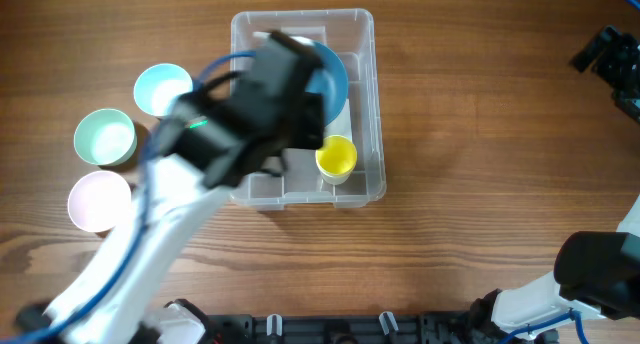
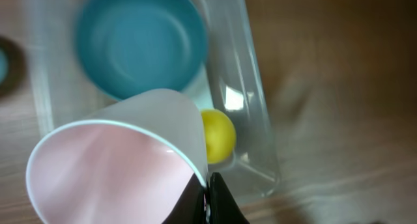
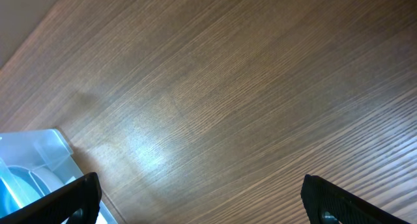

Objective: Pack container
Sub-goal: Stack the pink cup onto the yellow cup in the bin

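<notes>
The clear plastic container [image 1: 372,94] stands at the table's centre. It holds a blue bowl [image 1: 335,74] at its far end and a small yellow cup [image 1: 336,157] at its near right corner. My left gripper [image 2: 210,198] is shut on the rim of a cup that is pink inside and pale outside [image 2: 117,159]. It holds the cup tilted above the container [image 2: 251,100], near the blue bowl [image 2: 140,42] and the yellow cup [image 2: 218,134]. In the overhead view the left arm [image 1: 270,94] hides the held cup. My right gripper [image 3: 202,198] is open and empty over bare wood.
Three bowls stand on the table left of the container: a light blue one [image 1: 163,89], a mint green one [image 1: 105,137] and a pale pink one [image 1: 98,200]. The right arm [image 1: 610,59] is at the far right edge. A container corner [image 3: 39,152] shows in the right wrist view.
</notes>
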`<state>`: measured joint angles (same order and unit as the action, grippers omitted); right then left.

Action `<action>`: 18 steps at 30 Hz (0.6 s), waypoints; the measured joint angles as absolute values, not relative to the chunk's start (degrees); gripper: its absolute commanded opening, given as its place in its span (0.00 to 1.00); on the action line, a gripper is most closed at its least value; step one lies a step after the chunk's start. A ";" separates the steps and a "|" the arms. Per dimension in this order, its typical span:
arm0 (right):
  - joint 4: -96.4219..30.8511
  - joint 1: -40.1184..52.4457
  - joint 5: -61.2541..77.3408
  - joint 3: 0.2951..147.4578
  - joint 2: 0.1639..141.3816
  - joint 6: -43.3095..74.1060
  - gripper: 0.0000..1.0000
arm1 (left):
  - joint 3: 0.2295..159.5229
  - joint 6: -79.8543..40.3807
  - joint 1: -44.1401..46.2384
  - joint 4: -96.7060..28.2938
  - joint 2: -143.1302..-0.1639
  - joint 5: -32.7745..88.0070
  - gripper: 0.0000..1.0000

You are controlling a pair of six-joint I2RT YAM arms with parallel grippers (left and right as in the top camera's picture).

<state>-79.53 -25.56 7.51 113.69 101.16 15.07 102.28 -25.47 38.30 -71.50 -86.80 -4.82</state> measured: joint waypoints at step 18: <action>-79.53 -25.56 7.53 113.69 101.16 15.07 0.99 | 102.04 -23.05 44.73 -71.59 -102.17 -4.16 0.80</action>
<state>-79.53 -25.56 7.53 113.69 101.16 15.07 102.04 -23.05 44.73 -71.59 -102.17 -4.16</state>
